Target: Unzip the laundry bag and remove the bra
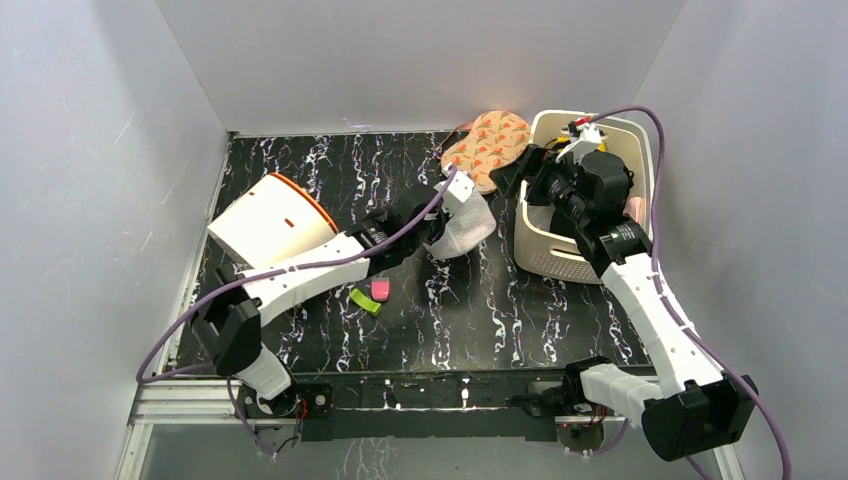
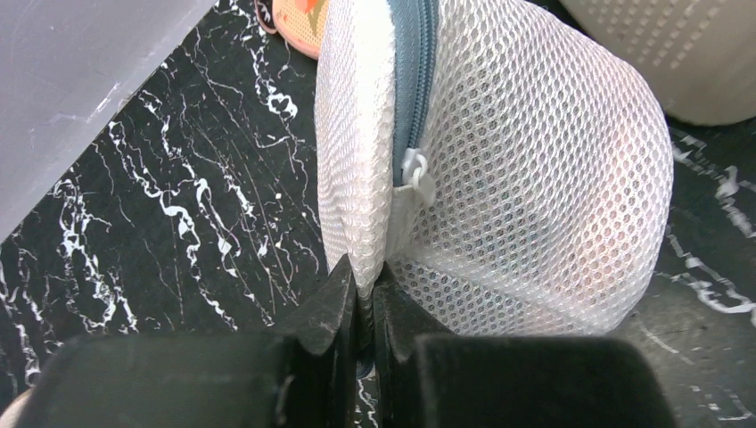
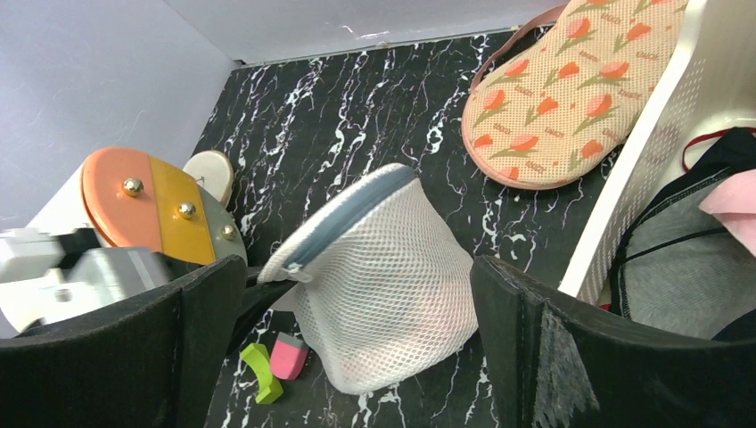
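The laundry bag (image 1: 468,228), a small white mesh pouch with a blue-grey zipper (image 2: 412,80) round its rim, hangs from my left gripper above the black marbled table. The zipper looks closed, and its white pull (image 2: 417,174) hangs just above my left jaws. My left gripper (image 2: 365,294) is shut on a fold of the mesh at the bag's rim. My right gripper (image 3: 357,267) hovers open to the bag's right, and the bag (image 3: 392,276) shows between its wide fingers without touching them. The bra is hidden; only a faint pinkish tint shows through the mesh.
A white slotted basket (image 1: 560,250) with clothes stands right of the bag, under the right arm. A floral slipper (image 1: 487,145) lies at the back. A cream and orange cylinder (image 1: 270,220) lies at the left. A green piece (image 1: 365,300) and a pink eraser (image 1: 380,290) lie near the left arm.
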Available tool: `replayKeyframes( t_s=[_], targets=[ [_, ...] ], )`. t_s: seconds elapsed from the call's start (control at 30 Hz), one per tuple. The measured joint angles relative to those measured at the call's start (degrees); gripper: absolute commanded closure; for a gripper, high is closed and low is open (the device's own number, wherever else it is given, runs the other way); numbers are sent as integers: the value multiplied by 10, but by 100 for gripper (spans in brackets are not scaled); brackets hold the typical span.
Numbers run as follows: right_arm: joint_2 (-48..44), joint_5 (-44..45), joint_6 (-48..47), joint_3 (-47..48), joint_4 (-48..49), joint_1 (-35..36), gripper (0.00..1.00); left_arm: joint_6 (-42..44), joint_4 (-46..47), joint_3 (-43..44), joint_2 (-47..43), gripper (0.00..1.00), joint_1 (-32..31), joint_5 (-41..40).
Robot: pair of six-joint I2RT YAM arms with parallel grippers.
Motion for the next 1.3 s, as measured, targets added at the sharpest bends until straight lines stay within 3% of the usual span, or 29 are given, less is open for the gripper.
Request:
replayKeyframes(
  t_s=[0.3,0.43,0.53,0.63,0.73,0.9,1.1,1.3],
  targets=[
    [52,-61,14,3,3,12,10,-66,-33,0,-28,100,27,26],
    [77,-68,-7,3,8,81,15,-85,-48,0,-28,100,47,43],
    [95,-53,-32,8,10,149,24,-98,-49,0,-28,100,63,60],
    [115,-39,-52,19,10,186,41,-106,-49,0,-33,100,74,82],
    [123,-16,-61,24,11,188,57,-110,-48,0,-39,100,79,104],
    [123,31,-69,24,25,186,67,-118,-46,0,-41,100,79,135],
    [123,54,-70,24,49,186,69,-124,-46,0,-41,100,79,165],
    [137,63,-76,23,68,187,78,-126,-48,0,-41,100,79,177]
  ],
)
